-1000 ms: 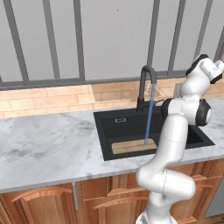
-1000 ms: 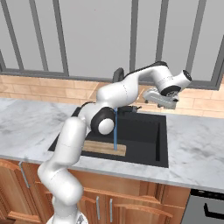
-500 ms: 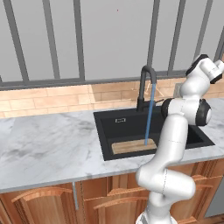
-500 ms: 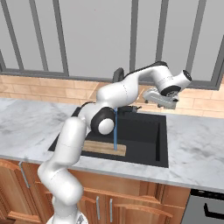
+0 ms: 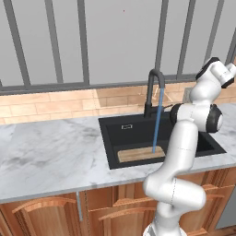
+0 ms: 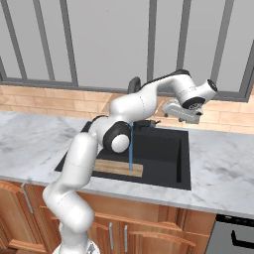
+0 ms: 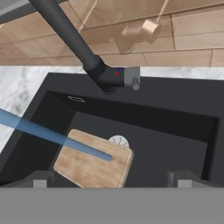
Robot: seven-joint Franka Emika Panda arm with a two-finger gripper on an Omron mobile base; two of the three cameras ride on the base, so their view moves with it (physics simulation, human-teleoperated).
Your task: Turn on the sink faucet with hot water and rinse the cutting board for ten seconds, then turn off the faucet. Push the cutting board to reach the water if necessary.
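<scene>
The black gooseneck sink faucet [image 5: 154, 90] [image 6: 134, 85] [image 7: 70, 37] stands behind the black sink [image 5: 133, 129] [image 6: 168, 154] [image 7: 175, 131], its thin side lever [image 7: 132, 78] sticking out from the base. A light-blue stream of water [image 5: 157, 122] [image 6: 130, 146] [image 7: 52, 134] runs from the spout onto the tan cutting board [image 5: 140, 153] [image 6: 118, 167] [image 7: 92, 162], which lies flat on the basin floor at the front. My gripper [image 6: 182, 113] [image 7: 111, 180] hovers open and empty above the sink's right rear, apart from the lever.
Grey marble counter [image 5: 50, 152] [image 6: 223, 168] flanks the sink, with a brick backsplash [image 5: 55, 103] and barred window behind. The round drain [image 7: 118, 141] sits beside the board. Wooden cabinets [image 5: 50, 207] run below, and an oven front [image 6: 233, 238] is at the lower right.
</scene>
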